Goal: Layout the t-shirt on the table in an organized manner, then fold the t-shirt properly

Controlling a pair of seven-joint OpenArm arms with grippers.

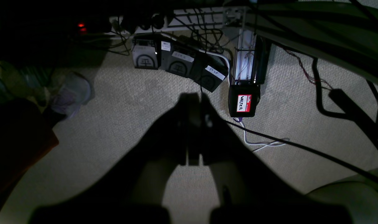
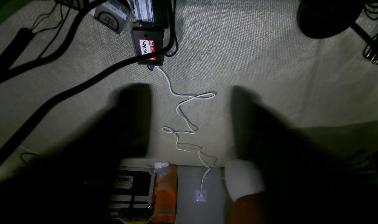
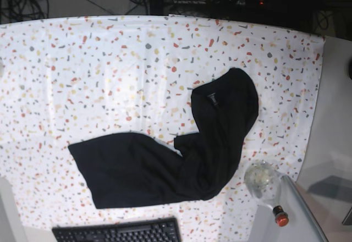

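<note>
- The surface in the base view is a table (image 3: 110, 88) with white cloth, and the cloth has small red, orange, yellow and grey flecks.
- The left gripper (image 1: 193, 127) is closed, its dark fingers are together, and I see nothing gripped.
- The right gripper (image 2: 191, 121) is open, with a wide gap between its two blurred fingers and nothing held.
- Behind this gap, in the right wrist view, a thin white cord (image 2: 185, 116) winds over the grey woven ground (image 2: 269, 77).
- Above the left gripper's tips, in its own view, there are grey boxes (image 1: 179, 60) with pale labels; to the view's right of the tips is a black box (image 1: 243, 109) with a red and white sticker.
- Both grippers are outside the base view, so I cannot tell how far from them the t-shirt (image 3: 132, 170) is.
- The t-shirt lies on the table: one part is spread quite flat toward the view's lower left, the other part rises on the right side with creases, and its small label mark (image 3: 213, 98) shows near the top.
- Below the flat part is a black keyboard (image 3: 121, 234); near the creased part, at the lower right, is a clear container (image 3: 263, 181) with an orange-red tip.
</note>
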